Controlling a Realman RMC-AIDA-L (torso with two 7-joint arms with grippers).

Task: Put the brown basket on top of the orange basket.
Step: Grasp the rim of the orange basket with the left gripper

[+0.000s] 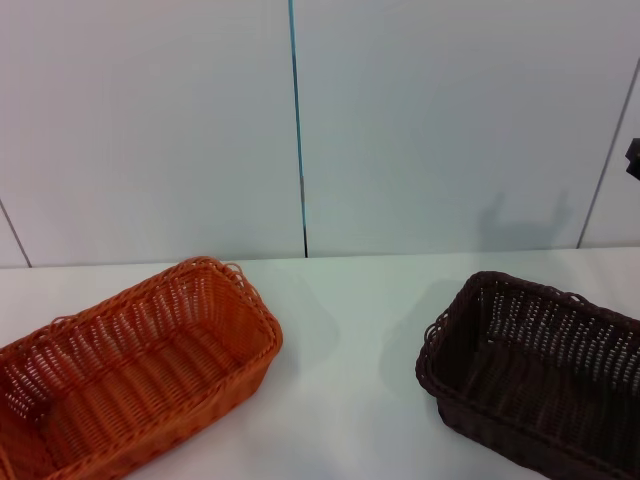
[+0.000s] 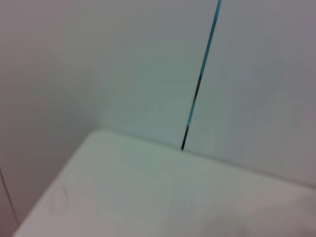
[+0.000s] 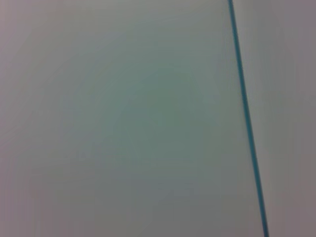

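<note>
The orange basket (image 1: 135, 365) rests on the white table at the front left, its open side up and nothing inside it. Over at the front right sits the brown basket (image 1: 535, 370), also upright and holding nothing, partly cut off by the picture's edge. A wide strip of table separates the two. A small dark piece of my right gripper (image 1: 633, 158) pokes in at the right edge, high above the brown basket and touching nothing. My left gripper is out of view. Both wrist views hold only wall and table.
A pale wall with a thin blue vertical seam (image 1: 297, 120) stands right behind the table's (image 1: 350, 330) far edge. In the left wrist view a table corner (image 2: 94, 136) meets that wall.
</note>
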